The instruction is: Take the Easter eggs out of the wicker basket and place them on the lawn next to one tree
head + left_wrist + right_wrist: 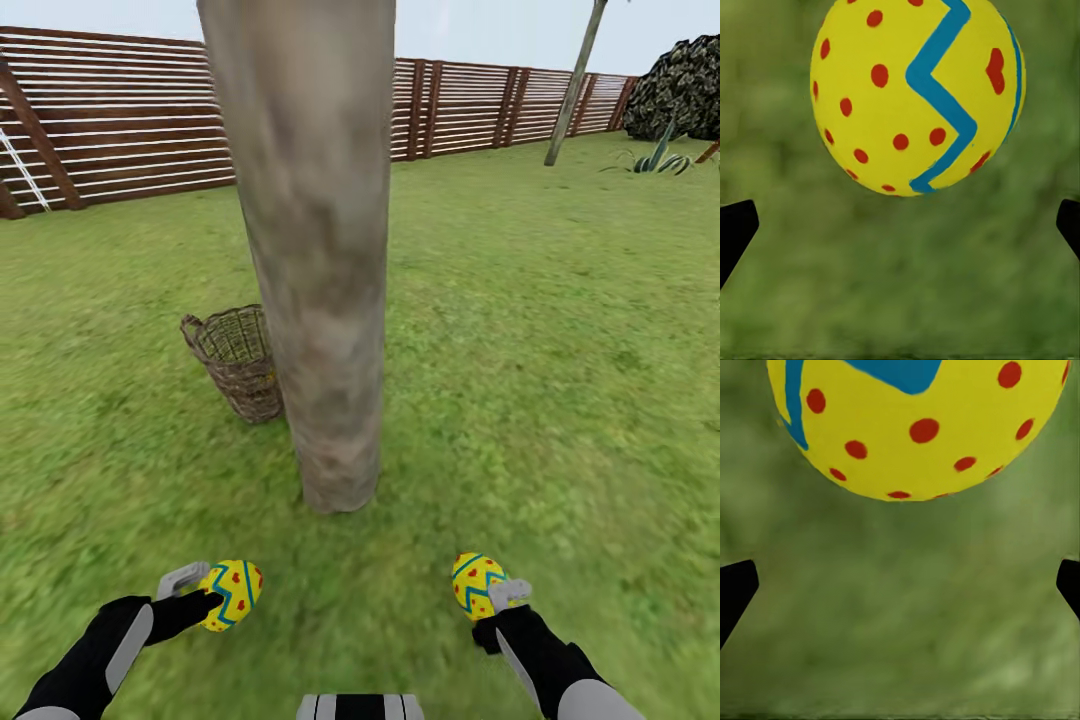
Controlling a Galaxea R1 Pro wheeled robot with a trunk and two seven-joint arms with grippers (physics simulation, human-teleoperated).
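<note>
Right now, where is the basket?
In the head view, the wicker basket sits on the lawn just left of the tree trunk, partly behind it.

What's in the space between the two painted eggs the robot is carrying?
Bare grass: in the head view, only lawn lies between the left egg and the right egg. The tree stands beyond that gap.

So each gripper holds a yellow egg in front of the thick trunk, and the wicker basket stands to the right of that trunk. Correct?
Not quite. In the head view the wicker basket stands left of the trunk, partly behind it. The rest holds: the left gripper and right gripper each hold a yellow egg over the lawn.
</note>
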